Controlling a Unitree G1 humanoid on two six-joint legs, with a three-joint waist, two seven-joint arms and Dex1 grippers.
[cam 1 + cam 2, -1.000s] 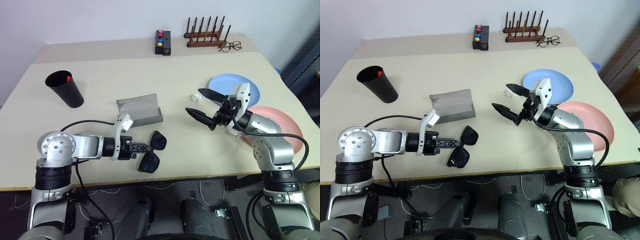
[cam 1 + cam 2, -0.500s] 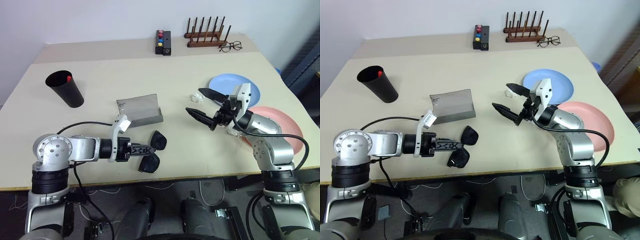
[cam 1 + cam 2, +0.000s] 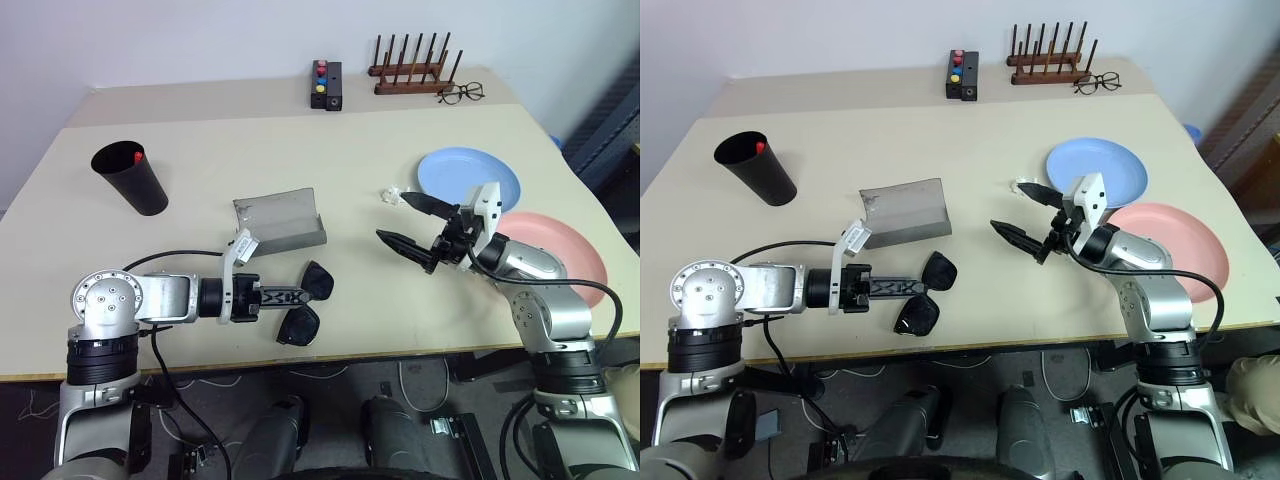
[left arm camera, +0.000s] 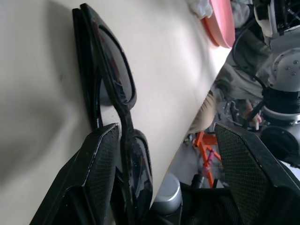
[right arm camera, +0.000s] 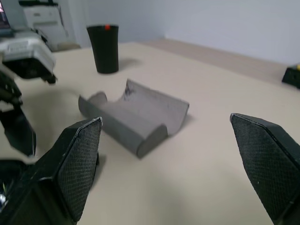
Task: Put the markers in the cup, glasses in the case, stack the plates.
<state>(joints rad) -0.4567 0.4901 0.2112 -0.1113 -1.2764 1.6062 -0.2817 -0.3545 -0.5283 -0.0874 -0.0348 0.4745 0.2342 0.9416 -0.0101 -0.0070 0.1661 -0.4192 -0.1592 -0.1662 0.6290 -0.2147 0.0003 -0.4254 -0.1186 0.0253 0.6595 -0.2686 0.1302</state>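
Left wrist view: left gripper fingers spread apart, glasses folded on the table, frame lying against the inner face of one finger, other finger well clear; cannot tell if anything is actually clamped. Head view agrees: left gripper points level toward the glasses, which sit at the near table edge right at the fingertips. Right gripper wide open, holding nothing, hovering over bare table between the case and the blue plate. Right wrist view looks straight at the case, open, lying on the table well ahead of the fingers. Case is just beyond the glasses. Cup stands at the far left, tilted in view, red marker cap showing inside its rim; white-capped marker not discernible. Pink plate lies right of the right arm, partly hidden by it, near the blue plate but not stacked. Small white crumpled scrap just beside the blue plate and the right fingertips. Far edge: black button box with red, blue, yellow buttons, wooden peg rack, wire spectacles beside it. No readable writing or labels. Nothing lies between the glasses and the case.
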